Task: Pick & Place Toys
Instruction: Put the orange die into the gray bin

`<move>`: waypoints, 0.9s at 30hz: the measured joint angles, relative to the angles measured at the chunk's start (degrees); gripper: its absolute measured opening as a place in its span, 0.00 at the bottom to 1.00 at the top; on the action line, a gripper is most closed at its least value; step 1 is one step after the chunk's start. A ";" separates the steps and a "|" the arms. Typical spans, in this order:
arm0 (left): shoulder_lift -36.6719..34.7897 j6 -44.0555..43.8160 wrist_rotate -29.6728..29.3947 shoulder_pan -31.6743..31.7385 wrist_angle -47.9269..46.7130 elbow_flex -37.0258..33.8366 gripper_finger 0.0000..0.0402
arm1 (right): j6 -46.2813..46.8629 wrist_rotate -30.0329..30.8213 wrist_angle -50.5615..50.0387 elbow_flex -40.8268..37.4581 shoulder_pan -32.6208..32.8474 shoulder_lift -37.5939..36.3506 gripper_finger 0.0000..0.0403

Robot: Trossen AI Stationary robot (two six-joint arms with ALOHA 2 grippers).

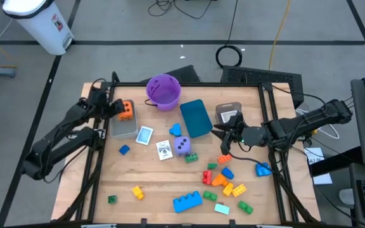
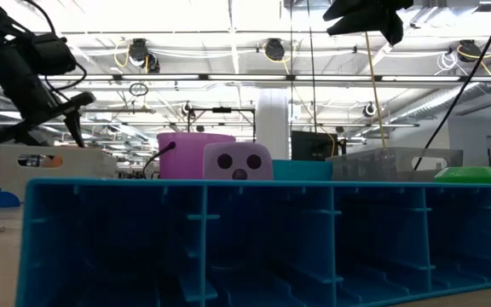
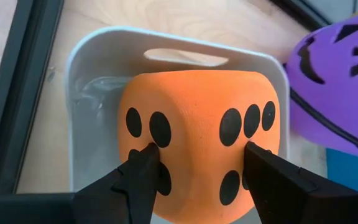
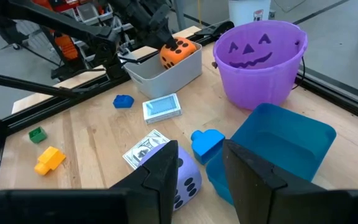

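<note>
Left gripper [image 3: 194, 168] fingers open around the orange black-dotted foam die [image 3: 197, 143] above the grey plastic bin [image 3: 104, 56]; right gripper [image 4: 197, 165] fingers part-open, empty; a squeezed die might spring past the rim when let go

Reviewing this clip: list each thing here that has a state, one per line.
left gripper: jaws opening on the orange die, over the grey bin
orange die: being let go, in the bin's mouth
grey bin: upright, holding nothing else visible
right gripper: jaws apart, empty, hanging above the table
purple die: loose on the table
purple bucket: upright, empty
teal bin: upright, empty
</note>
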 joint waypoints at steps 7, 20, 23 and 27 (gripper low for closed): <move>2.71 -0.63 -0.20 0.37 0.06 0.02 0.63 | -0.02 0.00 -0.02 0.00 0.00 0.00 0.29; 2.87 0.44 -1.69 0.34 3.44 0.02 0.73 | -0.02 0.00 -0.02 0.00 -1.18 0.00 0.29; 2.85 0.44 -2.89 0.32 3.42 0.02 0.73 | -0.02 0.00 -0.02 0.00 -1.18 0.00 0.29; 2.85 0.51 -3.84 0.32 3.28 0.09 0.73 | -0.02 0.00 -0.02 0.00 -1.18 0.00 0.29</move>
